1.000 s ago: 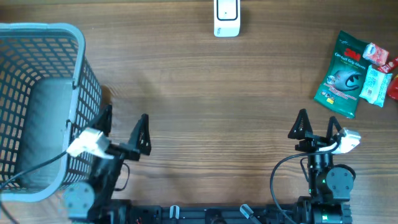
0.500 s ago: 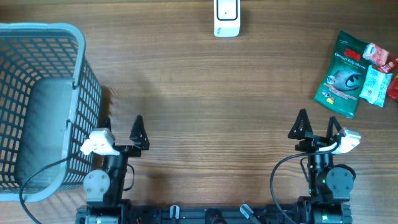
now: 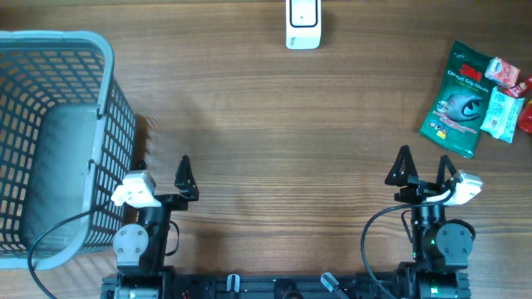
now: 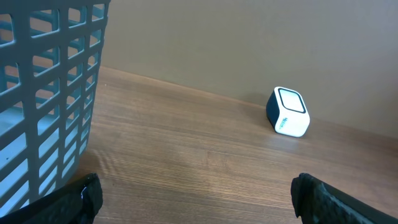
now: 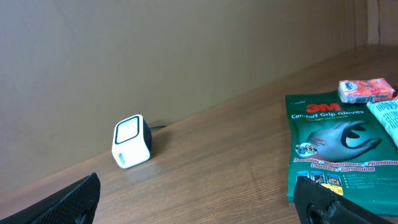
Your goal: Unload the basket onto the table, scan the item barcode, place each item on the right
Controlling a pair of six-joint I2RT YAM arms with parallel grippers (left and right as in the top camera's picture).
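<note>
A white barcode scanner (image 3: 302, 23) with a dark back stands at the table's far edge and shows in both wrist views (image 4: 288, 112) (image 5: 132, 142). A green 3M glove pack (image 3: 460, 98) (image 5: 333, 146) lies flat at the far right among other small items. A barcode shows on the pink packet among them. My left gripper (image 3: 162, 174) (image 4: 199, 196) is open and empty at the near edge beside the basket. My right gripper (image 3: 426, 170) (image 5: 199, 199) is open and empty, near the table's front and a short way in front of the glove pack.
A tall blue-grey mesh basket (image 3: 50, 141) (image 4: 43, 93) fills the left side, close to my left fingers. Beside the glove pack lie a pink packet (image 3: 503, 71) (image 5: 367, 91), a teal wipes pack (image 3: 501, 115) and a red item (image 3: 525, 116). A plain wall rises behind the scanner.
My left arm has swung from leaning away from the basket to pointing straight ahead, its gripper lowering toward the table. The right arm and all items are unmoved.
</note>
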